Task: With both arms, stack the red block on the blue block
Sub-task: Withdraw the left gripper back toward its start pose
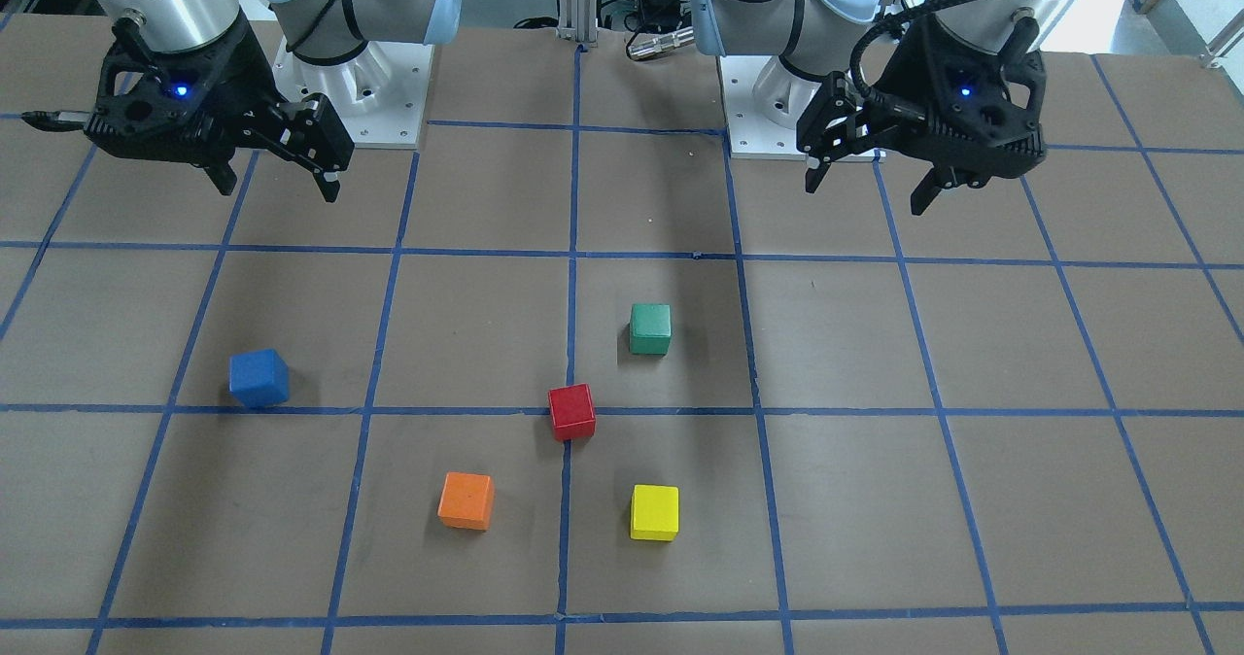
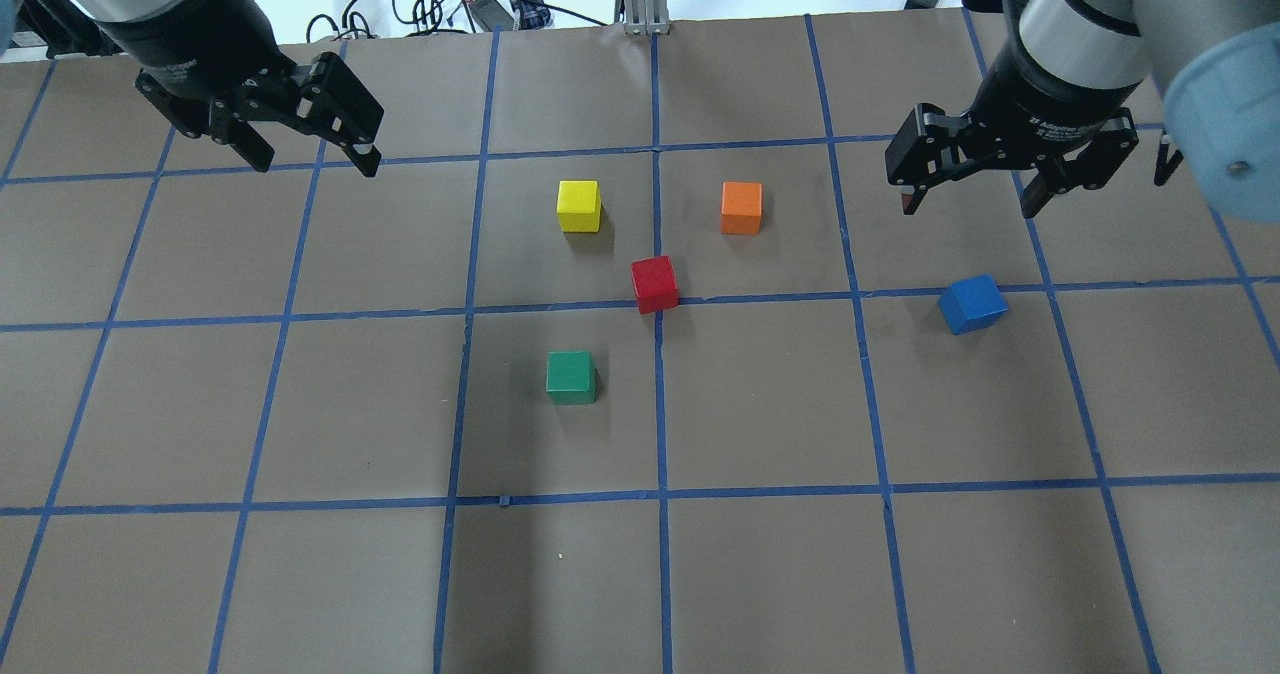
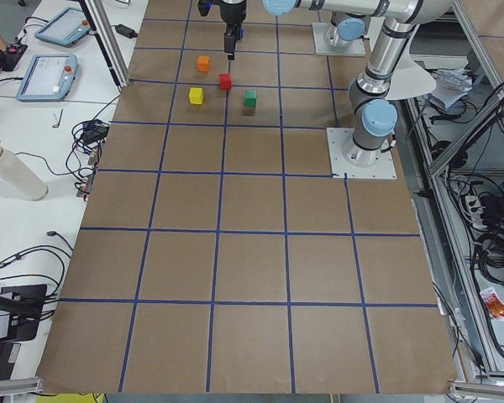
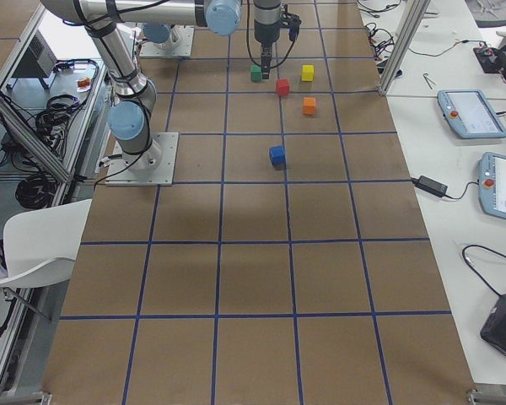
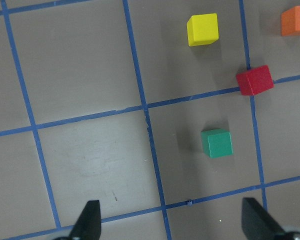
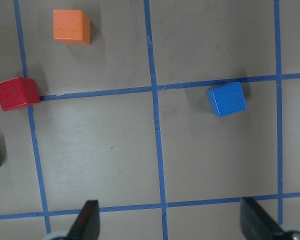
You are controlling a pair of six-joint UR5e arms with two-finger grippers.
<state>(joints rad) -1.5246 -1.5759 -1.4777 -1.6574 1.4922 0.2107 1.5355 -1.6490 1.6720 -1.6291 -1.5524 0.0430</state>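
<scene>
Barely begun, by the look of it: finds the red block (image 2: 655, 284) on a tape crossing mid-table and the blue block (image 2: 972, 304) well apart, near the right gripper (image 2: 968, 194). Shows that and the left gripper (image 2: 308, 152) spread wide, empty, aloft. Left to do: grasp, carry, stack. Underneath, a brown paper-covered table (image 2: 300, 404) gridded in blue tape; alongside, a white desk with a teach pendant (image 3: 46, 75).

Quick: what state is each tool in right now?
Black two-finger left tool: open, holding nothing.
Black two-finger right tool: open, holding nothing.
</scene>
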